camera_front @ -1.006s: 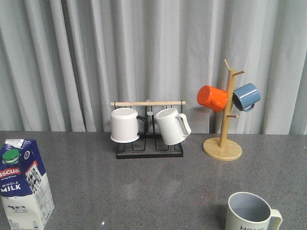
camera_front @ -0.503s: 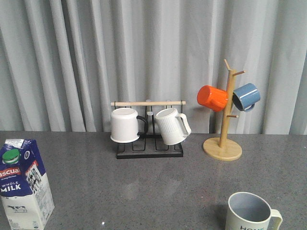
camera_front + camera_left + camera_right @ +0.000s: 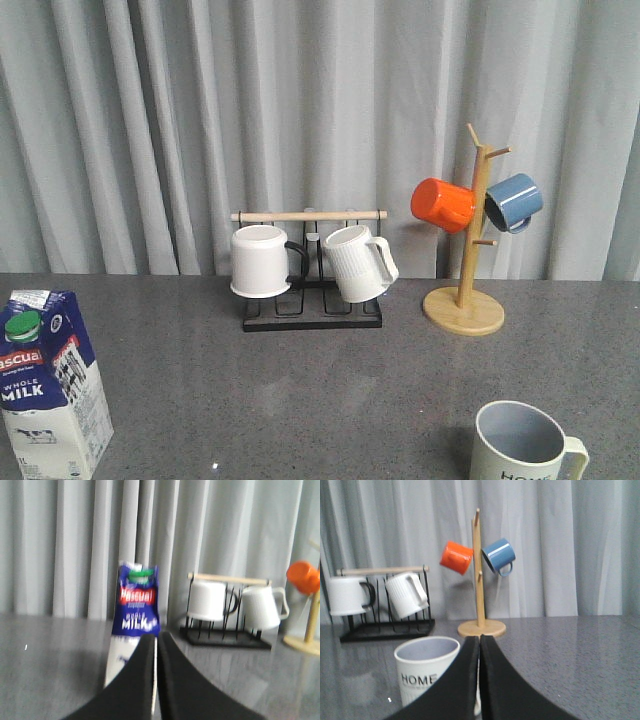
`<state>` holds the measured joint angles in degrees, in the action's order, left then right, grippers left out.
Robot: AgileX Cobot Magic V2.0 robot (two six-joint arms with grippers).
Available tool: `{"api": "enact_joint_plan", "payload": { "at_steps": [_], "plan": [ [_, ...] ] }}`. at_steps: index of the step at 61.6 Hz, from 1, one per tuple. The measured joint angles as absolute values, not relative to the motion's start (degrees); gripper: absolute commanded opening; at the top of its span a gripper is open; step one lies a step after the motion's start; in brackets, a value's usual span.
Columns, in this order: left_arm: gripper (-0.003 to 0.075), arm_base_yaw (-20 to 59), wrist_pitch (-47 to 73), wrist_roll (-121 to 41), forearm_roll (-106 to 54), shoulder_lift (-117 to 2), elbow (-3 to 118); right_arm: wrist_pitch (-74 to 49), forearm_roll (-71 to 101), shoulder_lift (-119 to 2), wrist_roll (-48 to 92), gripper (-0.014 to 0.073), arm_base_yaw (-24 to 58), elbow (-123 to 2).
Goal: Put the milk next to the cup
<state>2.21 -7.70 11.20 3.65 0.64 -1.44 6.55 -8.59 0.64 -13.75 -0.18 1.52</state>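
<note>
The milk carton [image 3: 48, 380], dark blue above and white below with a green cap, stands upright at the front left of the grey table. The cream "HOME" cup [image 3: 522, 442] stands at the front right, far from the carton. In the left wrist view my left gripper [image 3: 156, 639] is shut and empty, with the carton [image 3: 137, 612] upright just beyond its tips. In the right wrist view my right gripper [image 3: 480, 640] is shut and empty, with the cup [image 3: 425, 672] close in front, a little to one side. Neither gripper shows in the front view.
A black rack [image 3: 312, 310] with a wooden bar holds a plain white mug [image 3: 260, 260] and a ribbed white mug [image 3: 358, 262] at the back centre. A wooden mug tree [image 3: 465, 300] with an orange mug [image 3: 442, 204] and a blue mug [image 3: 514, 201] stands at the back right. A grey curtain hangs behind.
</note>
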Motion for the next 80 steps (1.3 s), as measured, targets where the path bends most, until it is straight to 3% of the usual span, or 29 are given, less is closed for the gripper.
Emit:
{"api": "enact_joint_plan", "payload": {
  "at_steps": [16, 25, 30, 41, 48, 54, 61, 80],
  "plan": [
    [0.0, 2.21, -17.56, 11.5, 3.65, 0.64, -1.44, 6.91, -1.88, 0.64, -14.03, -0.0001, -0.18, 1.43],
    [0.0022, 2.21, -13.94, 14.86, 3.69, 0.64, -1.13, -4.95, -1.37, -0.25, -13.98, 0.0061, -0.18, -6.72],
    [0.0045, 2.21, -4.79, 18.21, 3.69, 0.64, 1.87, -12.1, -1.37, -4.17, -13.85, 0.0147, -0.18, -14.0],
    [0.016, 2.21, 13.82, 21.71, 2.51, 0.64, 8.97, -17.4, -1.36, -14.05, -12.74, 0.0481, -0.18, -26.3],
    [0.0283, 2.21, 17.86, 22.44, -1.57, 0.64, 10.65, -15.26, -1.36, -18.75, -12.72, 0.0569, -0.18, -28.9],
    [0.0358, 2.21, 17.15, 23.81, -6.71, 0.64, 10.72, -10.66, -0.7, -20.2, -12.79, 0.0569, -0.18, -29.0],
    [0.0385, 2.21, 14.37, 24.4, -9.37, 0.64, 10.78, -8.85, -0.3, -20.58, -11.91, 0.0556, -0.18, -29.65],
    [0.0384, 2.21, 19.65, 15.54, -9.74, -6.91, 18.59, -27.88, -2.41, -37.73, -6.41, 0.0527, -0.18, -42.3]
  ]
}}
